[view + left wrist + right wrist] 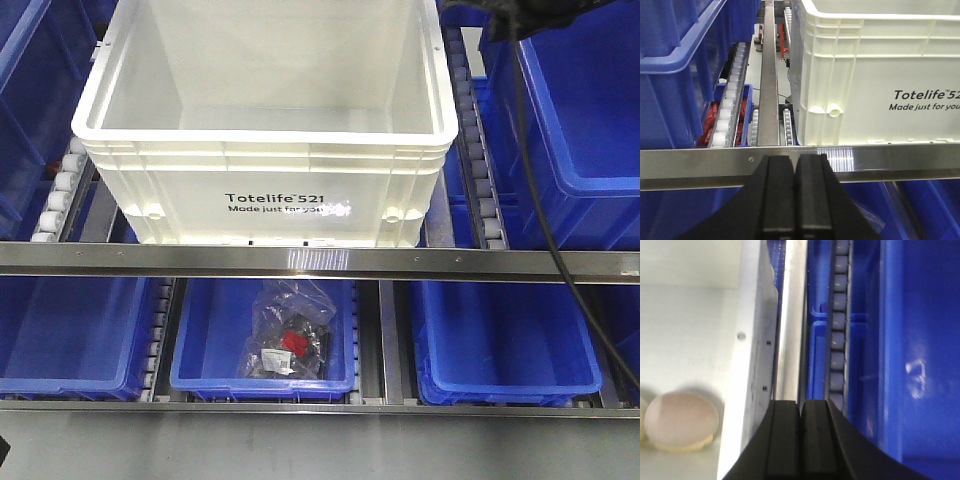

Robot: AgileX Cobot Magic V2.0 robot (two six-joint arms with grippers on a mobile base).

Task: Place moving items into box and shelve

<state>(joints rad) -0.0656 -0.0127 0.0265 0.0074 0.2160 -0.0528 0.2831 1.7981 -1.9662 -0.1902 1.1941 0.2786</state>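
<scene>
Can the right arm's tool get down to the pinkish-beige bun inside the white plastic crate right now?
Probably yes: the pinkish-beige bun lies uncovered in the open-topped white plastic crate, just beside the shut right tool, which hangs outside the rim.

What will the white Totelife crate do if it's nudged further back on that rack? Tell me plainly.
The white crate sits on the rack's roller tracks, so it would probably glide back easily rather than drag. Its ribbed rim and thick walls look stiff, so flexing seems unlikely. It is wide and squat, so tipping seems unlikely. The pinkish bun inside may roll.
</scene>
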